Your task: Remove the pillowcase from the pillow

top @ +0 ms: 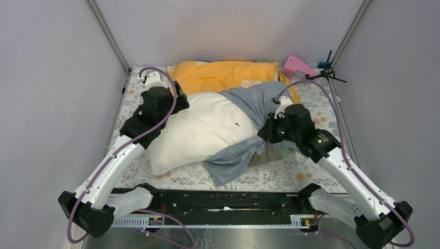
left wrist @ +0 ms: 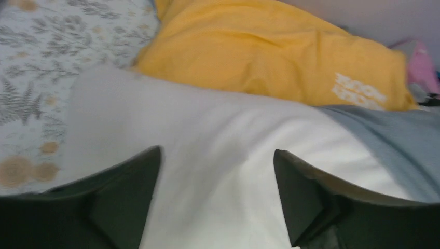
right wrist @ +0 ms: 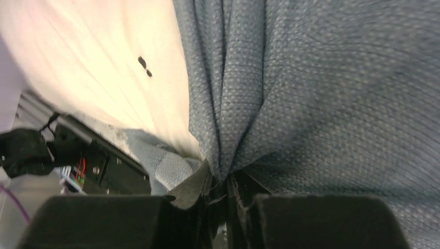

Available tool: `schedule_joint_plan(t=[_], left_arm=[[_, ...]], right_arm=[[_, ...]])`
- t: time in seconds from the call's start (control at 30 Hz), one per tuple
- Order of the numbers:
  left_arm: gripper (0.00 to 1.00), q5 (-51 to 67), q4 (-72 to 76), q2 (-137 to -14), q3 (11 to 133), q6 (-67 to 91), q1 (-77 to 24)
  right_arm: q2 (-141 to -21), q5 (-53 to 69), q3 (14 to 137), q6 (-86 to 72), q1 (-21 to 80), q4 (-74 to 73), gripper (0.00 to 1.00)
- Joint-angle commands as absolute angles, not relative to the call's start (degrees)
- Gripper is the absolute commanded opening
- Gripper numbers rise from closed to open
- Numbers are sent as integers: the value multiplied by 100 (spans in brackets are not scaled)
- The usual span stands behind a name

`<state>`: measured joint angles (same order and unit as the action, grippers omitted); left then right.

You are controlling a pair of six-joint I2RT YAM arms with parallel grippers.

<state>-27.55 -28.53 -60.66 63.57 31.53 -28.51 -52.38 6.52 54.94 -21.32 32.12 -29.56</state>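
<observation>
Grey-blue pillowcase (top: 253,101), white pillow (top: 197,129), floral tablecloth (top: 275,179)

Left pincer (left wrist: 217,155) gapes wide (arm stretched forward); right pincer (right wrist: 227,189) is clamped tight.

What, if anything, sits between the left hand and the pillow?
Nothing visible. The left hand is open, its fingers framing bare white pillow. The pillowcase covers only the pillow's right end, where the right hand pinches it.
</observation>
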Motion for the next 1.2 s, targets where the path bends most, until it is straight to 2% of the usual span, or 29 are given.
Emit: schedule_joint_plan(t=[0.0,0.13,0.23,0.33,0.5,0.67,0.8,0.83,0.87,0.9,0.93,0.97,1.07,1.17], left_arm=[[91,-1400,-2796,-6255,6972,2870,-2881],[98,-1581,-3134,-6463,7139,2845,-4199],[99,-2023,-3175,-6724,7288,2690,-5348],[99,-2328,-3290,-7148,7439,2585,-5922],[99,-3028,-3334,-7869,7420,2205,-6363],[99,-3909,-3949,-8892,7643,2714,-6132],[97,-3964,-3969,-9364,7477,3073,-5914],[87,-4017,-3882,-9358,7374,3129,-5900],[59,-4099,-3786,-9289,7203,3208,-5883],[31,-4189,-3683,-9182,7118,3268,-5880],[5,-4287,-3576,-9044,6938,3311,-5876],[0,-4351,-3453,-8880,6812,3324,-5872],[0,-4281,-2935,-8424,6513,3152,-5875],[0,-4179,-2756,-8247,6437,3096,-5873]], right_arm=[[-5613,1767,5305,-1995,3172,-2525,9],[-5706,1272,5164,-1978,3173,-2525,10],[-5690,1240,5074,-1983,3173,-2396,12],[-5674,1152,5046,-2008,3172,-2336,13],[-5578,1103,5035,-2084,3173,-2287,13],[-5454,1074,5049,-2135,3172,-2285,15],[-5260,770,4949,-2195,3169,-2285,32],[-5204,674,4898,-2224,3172,-2273,44],[-5163,578,4856,-2255,3173,-2275,64],[-5152,538,4811,-2274,3173,-2273,73],[-5189,531,4793,-2285,3173,-2301,77],[-5276,578,4804,-2280,3173,-2363,79],[-5828,632,5050,-2210,3203,-2849,83],[-6027,-230,5254,-2226,3835,-3215,92]])
